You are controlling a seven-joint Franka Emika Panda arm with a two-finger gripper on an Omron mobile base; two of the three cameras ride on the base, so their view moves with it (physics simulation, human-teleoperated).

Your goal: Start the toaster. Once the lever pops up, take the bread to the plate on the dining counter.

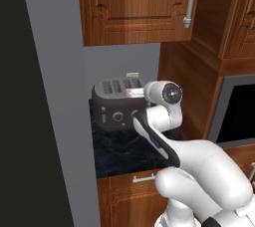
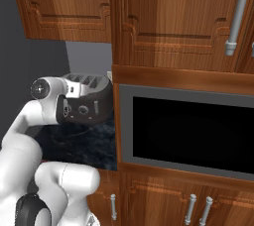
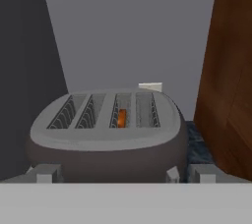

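The toaster [image 1: 115, 102] is squat and dark grey with a silver four-slot top, and it stands at the back of a small dark counter. It also appears as the toaster [image 2: 89, 102] and the toaster [image 3: 106, 134]. The bread [image 3: 121, 118] sits low in the third slot from the left, showing as a brown-orange sliver. My gripper [image 3: 123, 174] is open, its fingertips [image 3: 45, 173] spread wide in front of the toaster and just above its front edge. My wrist [image 1: 164, 93] hangs by the toaster's right end. The plate and the dining counter are out of view.
A wood cabinet wall [image 3: 231, 70] stands close on the toaster's right, with a built-in oven [image 2: 188, 133] beyond it. Upper cabinets [image 1: 134, 7] hang above. A tall grey panel [image 1: 50, 121] bounds the left. A white wall outlet [image 3: 150, 87] sits behind the toaster.
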